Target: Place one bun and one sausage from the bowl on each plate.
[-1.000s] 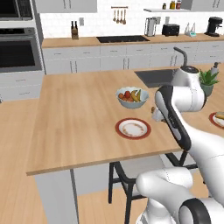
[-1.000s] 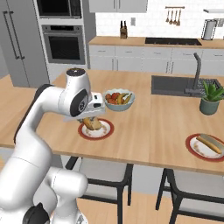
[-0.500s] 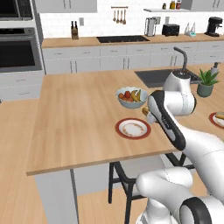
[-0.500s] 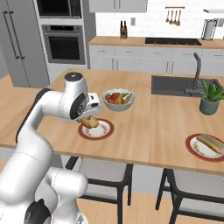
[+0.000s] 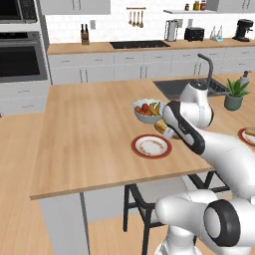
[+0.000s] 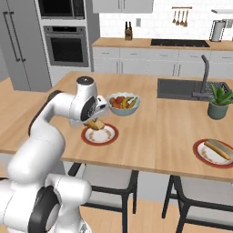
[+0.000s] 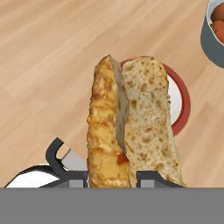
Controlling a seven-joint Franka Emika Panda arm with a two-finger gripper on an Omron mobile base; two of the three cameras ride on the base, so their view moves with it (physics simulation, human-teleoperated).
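Observation:
My gripper [image 7: 111, 176] is shut on a split, browned bun [image 7: 131, 127], which I hold just above the near red-rimmed plate [image 7: 183, 105]. From the left base view the bun [image 5: 162, 127] hangs over the right edge of that plate [image 5: 142, 152]. The right base view puts the bun [image 6: 95, 124] over the plate [image 6: 108, 136] on its left side. A second red-rimmed plate [image 6: 200, 157] at the far right carries a bun and a sausage [image 6: 217, 149]. The bowl is in view.
A pale bowl of colourful fruit [image 5: 147, 110] [image 6: 123, 103] stands just behind the near plate. A sink [image 6: 186, 88] and a potted plant [image 6: 219, 102] lie to the right. Bare wooden counter stretches to the left of the plate.
The arm has swung and carried the bun a little to the left, closer over the near plate. The grip on the bun is unchanged.

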